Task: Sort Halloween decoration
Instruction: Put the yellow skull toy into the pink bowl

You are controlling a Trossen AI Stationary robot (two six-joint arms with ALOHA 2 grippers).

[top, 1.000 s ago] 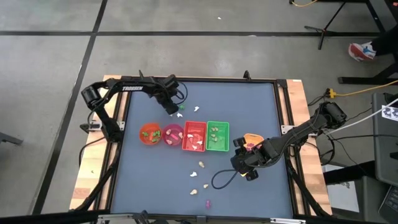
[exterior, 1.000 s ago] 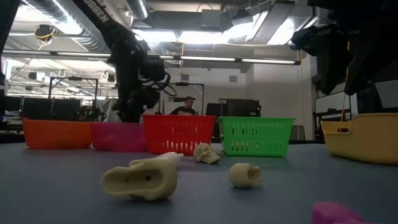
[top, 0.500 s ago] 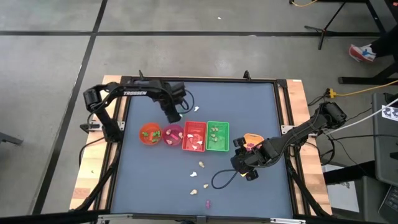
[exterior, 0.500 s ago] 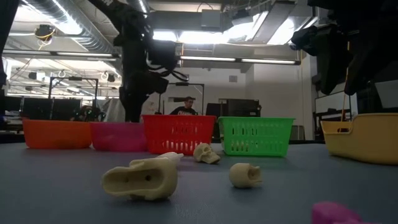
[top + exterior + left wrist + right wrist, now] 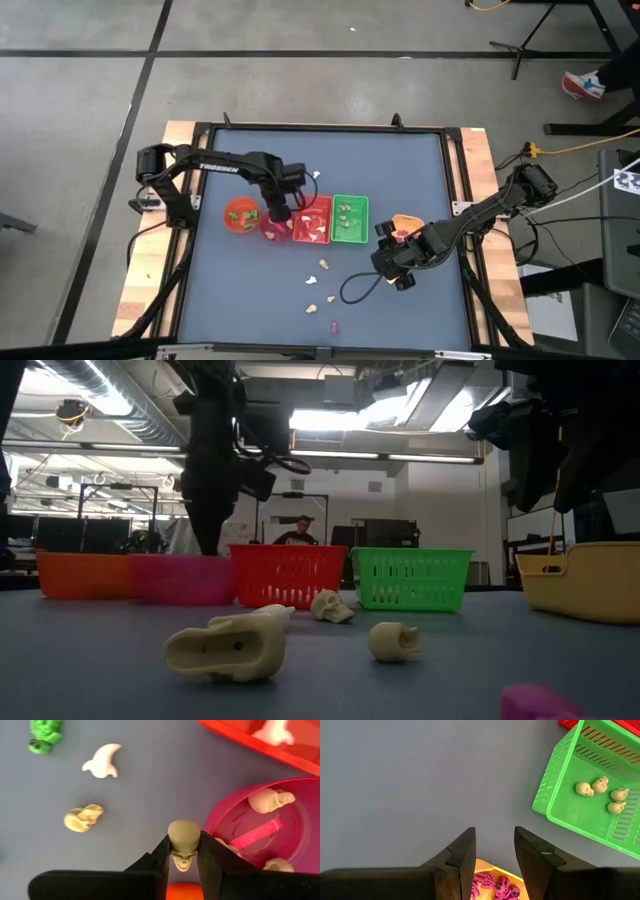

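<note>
Both arms are dark, nearly black, built of slim tubular links with rounded joint housings. The left arm (image 5: 215, 165) carries white lettering along its long link. Black cables loop beside the right arm (image 5: 470, 215). Each tool ends in two flat, matte black fingers (image 5: 462, 857).

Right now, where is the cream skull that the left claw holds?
The cream skull sits pinched in the left claw, above the far rim of the pink bowl, just left of the red tray in the high view.
</note>
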